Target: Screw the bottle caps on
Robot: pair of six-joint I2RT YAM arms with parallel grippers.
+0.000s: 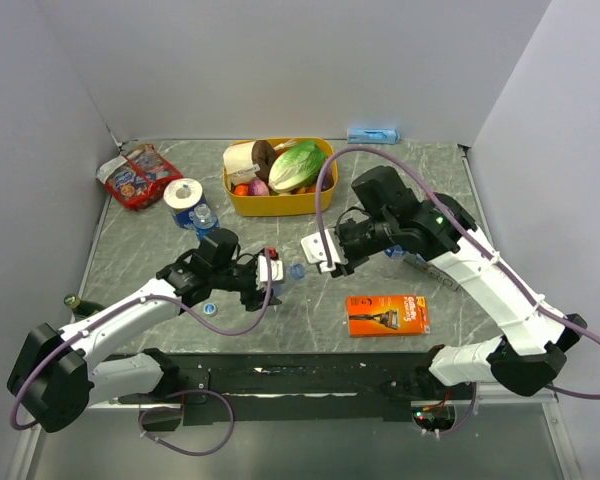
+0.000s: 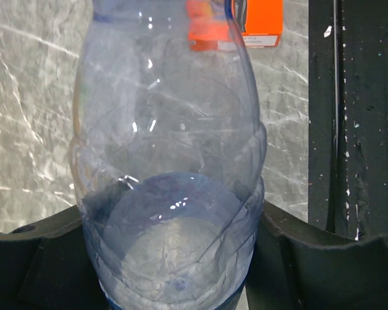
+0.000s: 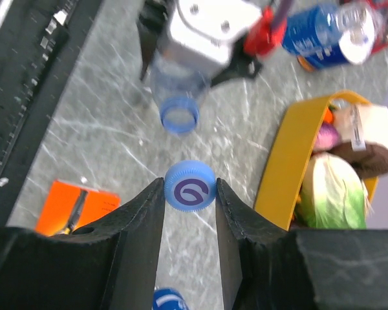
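From above, I'm seeing the left gripper (image 1: 268,272) clamping a bottle (image 1: 286,274) sideways, its neck pointing at the right gripper (image 1: 332,264). The left wrist view is showing the clear body wedged between narrowed jaws (it fills the frame). In the right wrist view, the jaws are pinching a bottle cap (image 3: 189,186) just short of the bottle's open mouth.

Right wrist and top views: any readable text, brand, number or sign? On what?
A brand name can be read in the top view.
Bottle cap: a purple spiral sign on its pale centre, no lettering.
Orange box: "Gillette".
Snack bag: print blurred.
Bottle with blue label: markings blurred.
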